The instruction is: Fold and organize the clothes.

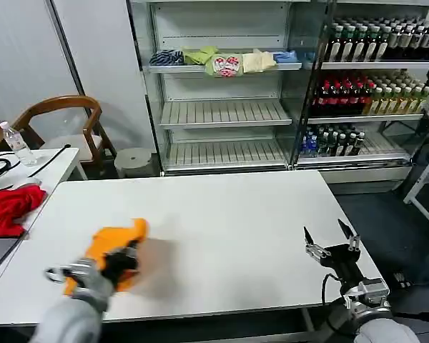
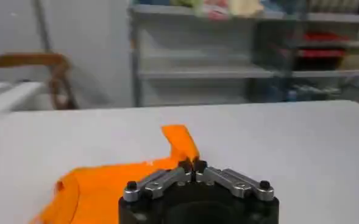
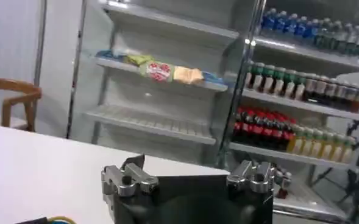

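Observation:
The orange T-shirt (image 1: 109,241) hangs bunched from my left gripper over the white table (image 1: 229,229), near its front left corner. My left gripper (image 1: 126,257) is raised above the table. In the left wrist view its fingertips (image 2: 192,165) are pressed together, pinching a raised peak of the orange fabric (image 2: 178,141), while the rest of the shirt (image 2: 97,187) hangs above the table. My right gripper (image 1: 330,236) hovers over the table's front right part, far from the shirt, open with nothing between its fingers (image 3: 194,167).
A red cloth (image 1: 9,207) and a water bottle (image 1: 16,144) lie on a side table at the left, with a wooden chair (image 1: 64,118) behind. Beyond the table stand a shelf unit holding small folded garments (image 1: 222,63) and a drinks cooler (image 1: 379,71).

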